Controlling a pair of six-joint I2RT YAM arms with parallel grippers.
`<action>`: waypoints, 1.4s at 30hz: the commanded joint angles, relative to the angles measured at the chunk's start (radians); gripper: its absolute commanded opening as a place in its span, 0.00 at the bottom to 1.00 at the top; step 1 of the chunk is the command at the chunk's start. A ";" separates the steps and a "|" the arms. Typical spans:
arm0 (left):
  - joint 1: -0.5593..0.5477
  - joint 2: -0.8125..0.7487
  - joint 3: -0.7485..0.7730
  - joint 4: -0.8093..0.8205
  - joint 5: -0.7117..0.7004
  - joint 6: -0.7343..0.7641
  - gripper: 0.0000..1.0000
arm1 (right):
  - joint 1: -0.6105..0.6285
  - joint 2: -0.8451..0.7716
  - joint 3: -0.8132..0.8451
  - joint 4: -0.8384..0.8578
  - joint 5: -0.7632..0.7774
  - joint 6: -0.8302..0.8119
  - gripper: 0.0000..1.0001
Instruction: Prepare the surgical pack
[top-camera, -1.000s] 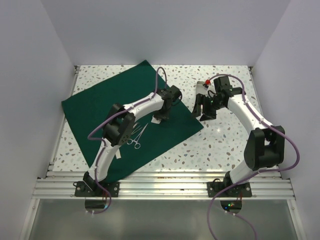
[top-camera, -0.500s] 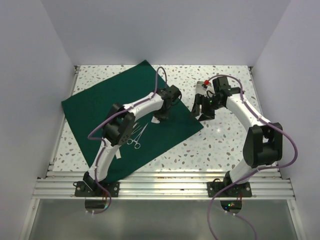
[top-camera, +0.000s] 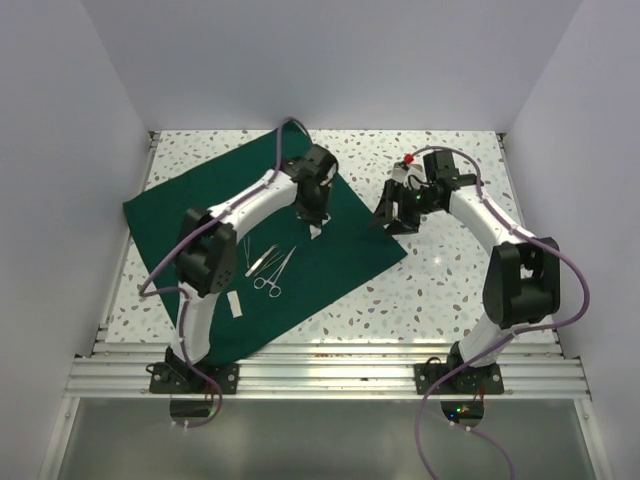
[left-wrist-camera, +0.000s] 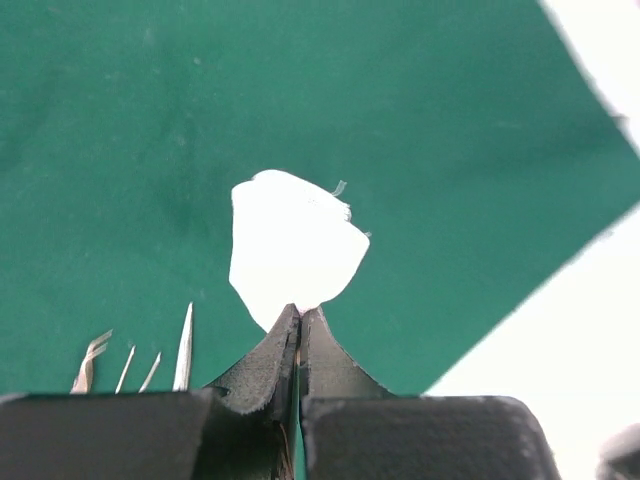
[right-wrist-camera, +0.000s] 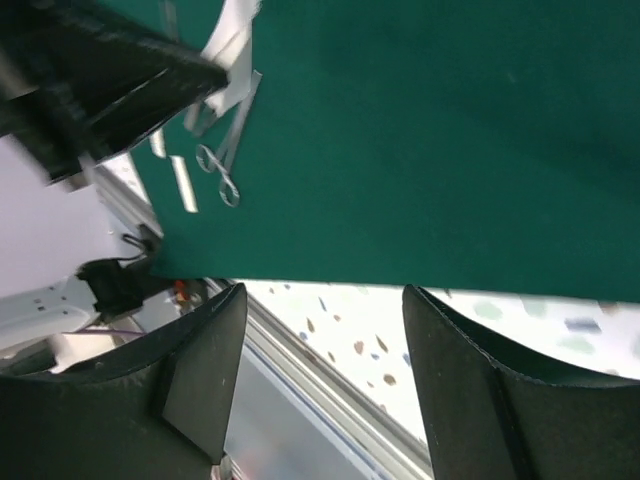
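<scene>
The dark green cloth (top-camera: 230, 230) lies spread flat on the speckled table. Steel instruments (top-camera: 266, 266) lie on it near its middle, and a white pad (top-camera: 234, 305) lies near its front. My left gripper (top-camera: 314, 218) is over the cloth's right part, shut on the edge of another white pad (left-wrist-camera: 295, 250), with the instrument tips (left-wrist-camera: 184, 350) at lower left. My right gripper (top-camera: 386, 216) is open and empty, just off the cloth's right corner. Its view shows the cloth (right-wrist-camera: 420, 150) and scissors (right-wrist-camera: 225, 172) past the fingers (right-wrist-camera: 200, 370). No metal tray shows clearly.
A small red part (top-camera: 406, 166) sits on my right gripper. White walls close in the table on three sides. A metal rail (top-camera: 330, 372) runs along the near edge, also seen in the right wrist view (right-wrist-camera: 330, 370).
My left arm has risen with the white pad in its jaws. My right gripper has shifted slightly left toward the cloth's corner.
</scene>
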 joint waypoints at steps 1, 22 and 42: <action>0.081 -0.212 -0.099 0.146 0.257 0.011 0.00 | 0.002 0.021 -0.003 0.213 -0.171 0.056 0.68; 0.089 -0.380 -0.280 0.246 0.239 0.048 0.00 | 0.249 0.217 0.292 0.161 0.154 0.642 0.71; 0.037 -0.393 -0.317 0.258 0.198 0.052 0.00 | 0.281 0.257 0.284 0.194 0.169 0.734 0.57</action>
